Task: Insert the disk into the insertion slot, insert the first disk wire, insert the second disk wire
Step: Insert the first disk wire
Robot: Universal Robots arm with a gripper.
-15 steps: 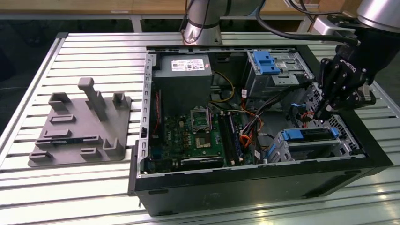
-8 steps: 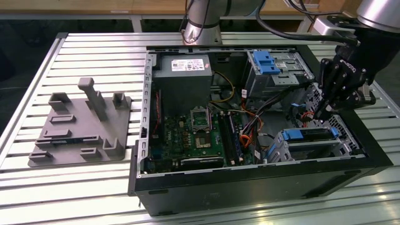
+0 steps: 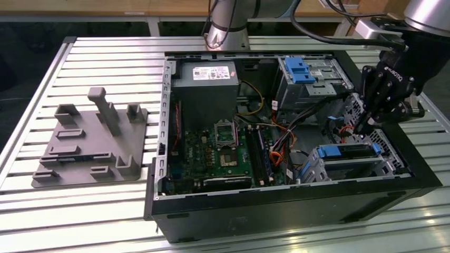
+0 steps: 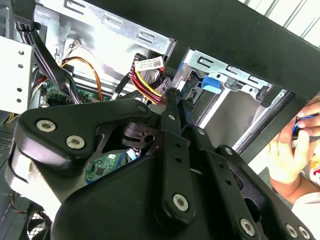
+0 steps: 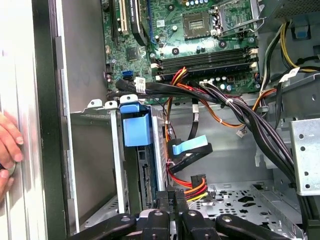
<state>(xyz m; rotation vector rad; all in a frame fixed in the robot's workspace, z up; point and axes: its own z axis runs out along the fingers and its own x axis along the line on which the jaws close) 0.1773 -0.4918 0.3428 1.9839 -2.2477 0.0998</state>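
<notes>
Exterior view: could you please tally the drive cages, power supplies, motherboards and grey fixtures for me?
Drive cages: 2
Power supply: 1
Motherboard: 1
Grey fixture: 1
Total: 5

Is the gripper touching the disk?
Cannot tell. In the first wrist view the gripper sits close by the disk; neither contact nor gap shows plainly.

Arm: a silver-grey arm [image 3: 227, 23] is seen upright at the far edge of the exterior view; its wrist [image 3: 429, 13] is carried in at that view's upper right.
Gripper: the black gripper [image 3: 363, 125] is hung below the wrist, pointed downward and tilted slightly toward the exterior view's left.
Fingers: in both wrist views the fingers [image 5: 164, 202] are seen drawn nearly together, tip close to tip, with a narrow gap.
</notes>
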